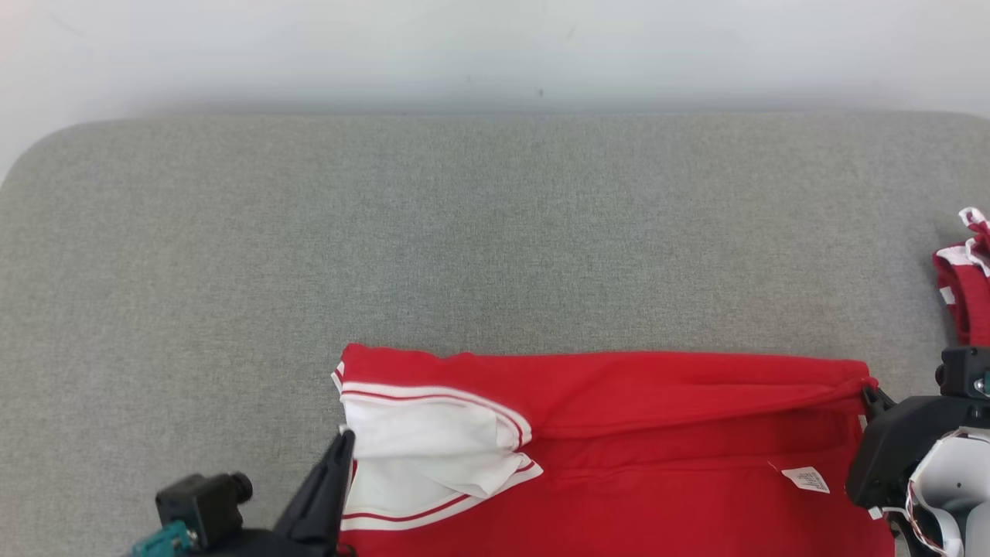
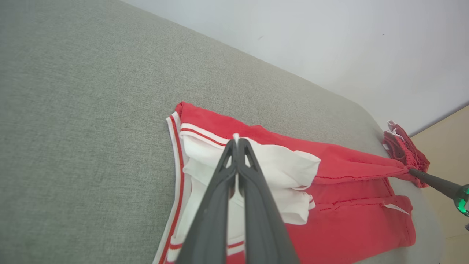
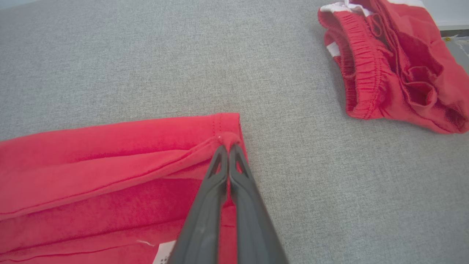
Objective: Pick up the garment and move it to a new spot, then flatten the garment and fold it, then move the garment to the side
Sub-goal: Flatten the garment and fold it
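The red garment point(image 1: 619, 433) lies spread across the near edge of the surface, soft jersey in a long, roughly rectangular fold with a ridge running along its length. At its left end a white panel point(image 1: 433, 449) edged with thin red stripes is bunched and creased. A small white care label point(image 1: 806, 480) sits near the right end. The left gripper point(image 2: 236, 141) is clamped tight on that white cloth, a sliver of fabric poking out past the tips. Over on the far side, the right gripper point(image 3: 228, 148) is pinched on the stitched red hem corner, cloth gathered at its tips. Underneath, a grey woven pad point(image 1: 464, 232) with rounded corners. Well off to the right, a second red piece point(image 3: 388, 69) with a ruched elastic band lies crumpled.
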### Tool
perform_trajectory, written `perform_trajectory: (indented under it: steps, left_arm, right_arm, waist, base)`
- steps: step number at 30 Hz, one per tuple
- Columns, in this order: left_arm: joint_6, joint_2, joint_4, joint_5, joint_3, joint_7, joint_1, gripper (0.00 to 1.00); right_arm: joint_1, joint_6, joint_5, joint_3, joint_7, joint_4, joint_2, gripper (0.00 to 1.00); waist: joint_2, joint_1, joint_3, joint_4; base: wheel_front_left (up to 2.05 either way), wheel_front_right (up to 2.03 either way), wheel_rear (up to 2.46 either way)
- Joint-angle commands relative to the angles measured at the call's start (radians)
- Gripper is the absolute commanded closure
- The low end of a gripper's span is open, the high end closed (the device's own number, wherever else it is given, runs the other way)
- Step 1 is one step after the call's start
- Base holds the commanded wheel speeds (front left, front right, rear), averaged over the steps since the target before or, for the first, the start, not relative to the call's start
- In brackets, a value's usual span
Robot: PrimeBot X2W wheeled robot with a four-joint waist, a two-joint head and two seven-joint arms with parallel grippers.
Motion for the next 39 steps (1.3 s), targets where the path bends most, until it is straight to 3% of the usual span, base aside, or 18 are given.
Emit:
perform_trajectory:
  steps: [1,14,15,16,17,23,29,32,36,39]
  left_arm:
    - [0.004,-0.007,-0.009,-0.017,-0.002,-0.007,0.024,1.00]
    - [0.025,0.002,0.053,-0.025,-0.030,0.021,0.091,1.00]
    - [0.026,0.001,0.062,-0.020,-0.030,0.018,0.089,0.82]
    - [0.028,-0.002,0.073,-0.018,-0.031,0.014,0.087,0.11]
    - [0.032,-0.002,0.085,-0.010,-0.035,0.012,0.084,0.00]
    - [0.026,-0.008,0.164,0.015,-0.048,-0.009,0.067,0.00]
    - [0.022,-0.010,0.195,0.100,-0.017,-0.172,0.050,0.00]
    - [0.025,-0.012,0.195,0.148,0.003,-0.206,0.043,0.00]
    - [0.017,-0.063,0.137,0.268,0.107,-0.222,0.058,0.00]
    - [-0.020,-0.146,0.074,0.383,0.242,-0.221,0.104,0.00]
  right_arm:
    - [0.017,-0.003,-0.002,-0.004,0.004,-0.010,0.007,1.00]
    - [0.079,-0.003,-0.036,-0.037,0.040,-0.016,0.022,1.00]
    - [0.080,-0.003,-0.041,-0.034,0.039,-0.014,0.023,0.97]
    - [0.081,-0.003,-0.043,-0.032,0.040,-0.010,0.026,0.15]
    - [0.081,-0.003,-0.048,-0.032,0.037,-0.007,0.029,0.00]
    - [0.080,-0.003,-0.060,-0.057,0.000,0.017,0.047,0.00]
    - [0.098,-0.003,-0.039,-0.134,-0.063,-0.008,0.066,0.00]
    - [0.106,-0.003,-0.024,-0.163,-0.094,-0.024,0.070,0.00]
    - [0.130,-0.003,0.064,-0.186,-0.151,-0.005,0.073,0.00]
    - [0.144,-0.003,0.091,-0.168,-0.194,0.040,0.072,0.00]
  waist:
    - [0.0001,0.0003,-0.013,0.002]
    - [0.0001,0.0003,-0.028,0.010]
    - [0.0001,0.0003,-0.028,0.009]
    - [0.0001,0.0003,-0.028,0.009]
    - [0.0001,0.0003,-0.028,0.008]
    - [0.0001,0.0003,-0.042,0.011]
    - [0.0001,0.0003,-0.067,0.031]
    - [0.0001,0.0003,-0.077,0.038]
    - [0.0001,0.0003,-0.094,0.043]
    - [0.0001,0.0003,-0.100,0.037]
  base:
    - [0.00,0.00,0.00]
    - [0.00,0.00,0.00]
    - [0.00,0.00,0.00]
    - [0.00,0.00,0.00]
    - [0.00,0.00,0.00]
    - [0.00,0.00,0.00]
    - [0.00,0.00,0.00]
    - [0.00,0.00,0.00]
    - [0.00,0.00,0.00]
    - [0.00,0.00,0.00]
